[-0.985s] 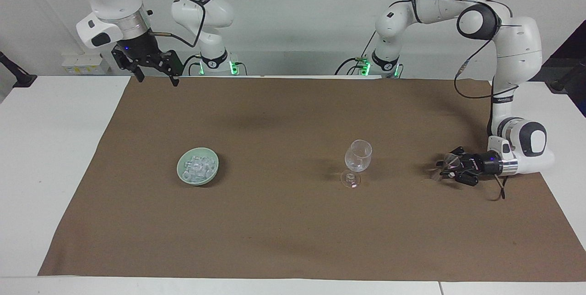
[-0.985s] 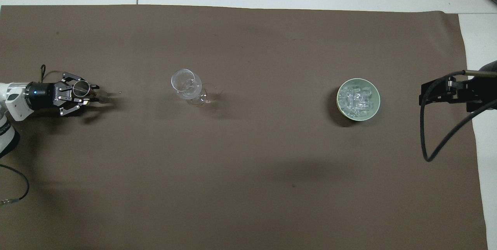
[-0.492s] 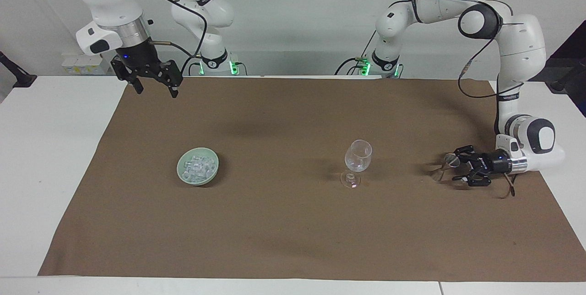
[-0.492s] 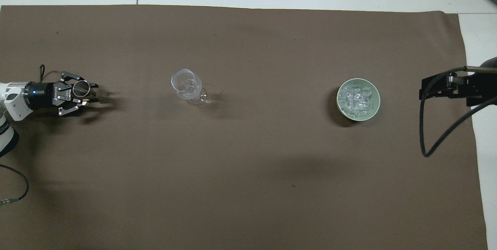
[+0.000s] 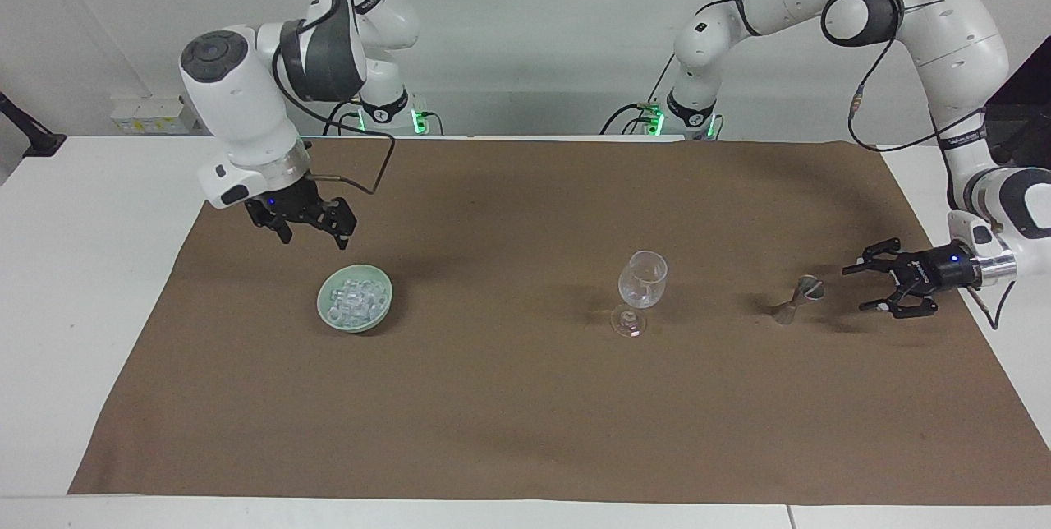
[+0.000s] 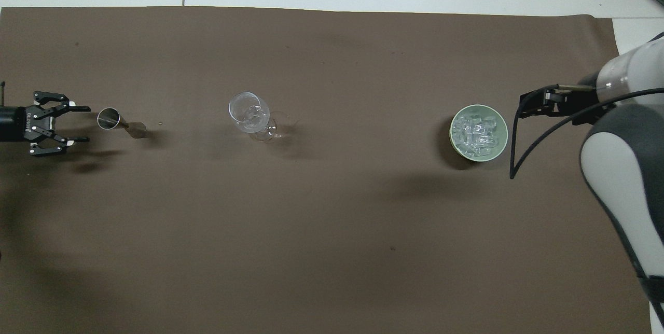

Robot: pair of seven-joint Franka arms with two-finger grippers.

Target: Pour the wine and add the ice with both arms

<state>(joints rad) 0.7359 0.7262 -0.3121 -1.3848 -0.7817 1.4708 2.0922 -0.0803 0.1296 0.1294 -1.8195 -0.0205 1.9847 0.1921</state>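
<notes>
Facing view, going from the lower frame upward: the counter (image 5: pixel 525 430) under its brown cloth is bare along the bottom. At mid-height, left of centre, sits the bowl (image 5: pixel 325 309) with the ice (image 5: pixel 356 296) heaped in it. Right of centre stands the glass (image 5: pixel 640 289); whether it holds any liquid I cannot tell. Further right a small metal cup (image 5: pixel 798 298) stands alone on the cloth. The left hand (image 5: pixel 888 287), at the right edge, lies level just above the cloth, fingers spread wide and empty, near the cup but apart from it. Higher up, at upper left, the right hand (image 5: pixel 312 228) hangs above the cloth just up-frame of the bowl, fingers fully open, holding nothing.

My judgement is that the ice step comes next. The cubes are small, slick and piled loosely, so a pinch could squirt one out or shove the light bowl. Carried toward the glass, a loose cube could drop short, or the hand could clip the tall glass and tip it
</notes>
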